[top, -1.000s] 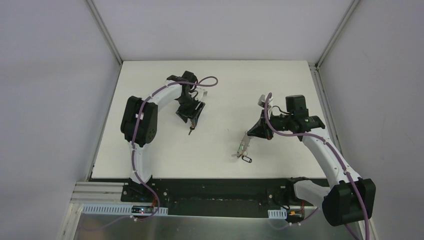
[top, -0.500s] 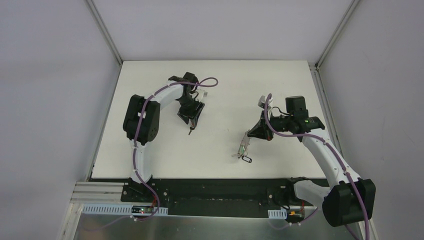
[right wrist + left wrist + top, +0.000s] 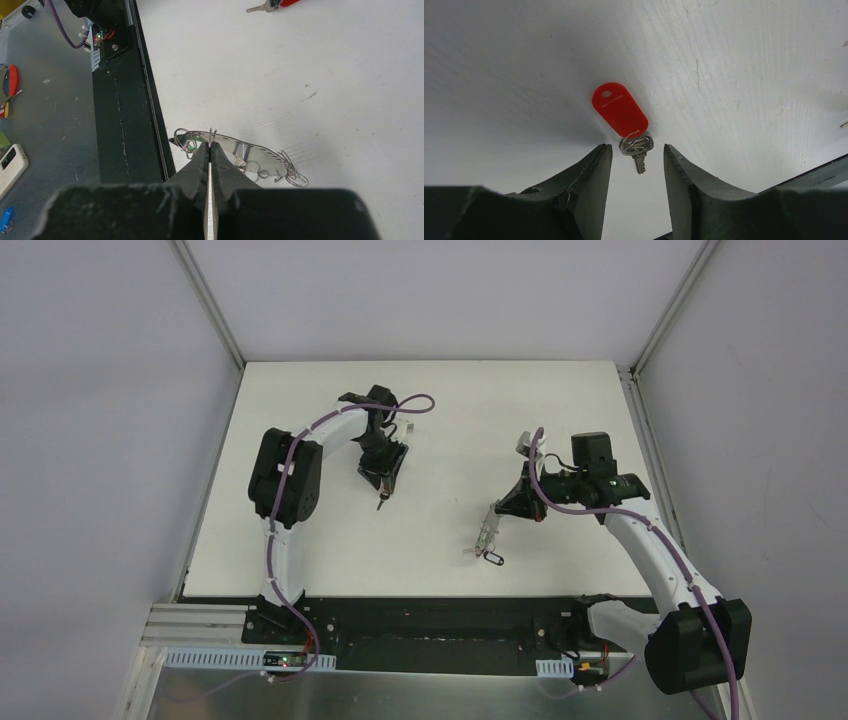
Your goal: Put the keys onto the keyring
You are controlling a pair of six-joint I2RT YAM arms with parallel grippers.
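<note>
Grey walls on three sides of a white counter (image 3: 300, 540), with both arm bases bolted to a black rail (image 3: 430, 625) along the near edge. Left hand (image 3: 638, 155) low over the counter just left of its middle, jaws apart, tips pointing down at the red key (image 3: 626, 120). Red key flat on the counter, with its plastic tag pointing away from the tips and its small wire loop and silver blade between the two fingers (image 3: 591, 175). A sliver of bare counter on either side of the blade, no contact to be seen. Right hand (image 3: 210, 147) over the near right-centre of the counter, well apart from the left, pinched tight on the thin wire of the keyring (image 3: 260, 152), the wire poking up just past the closed tips. Keyring seen almost edge-on from the wrist, slanting from the grip down toward the near edge. Cannot tell whether its low end touches the counter. Green key (image 3: 191, 143) hanging at the end of the hoop nearest the rail, half hidden behind the fingers. Silver metal pieces further along the rim, and a tangle of small wire loops (image 3: 291, 175) at the other end. Black key (image 3: 491, 558) on the counter just beside the keyring's low end, too small in the overhead view to tell whether threaded on or merely alongside. Beyond the rail, a grey metal plate (image 3: 50, 125) with a white device (image 3: 11, 169) on it.
</note>
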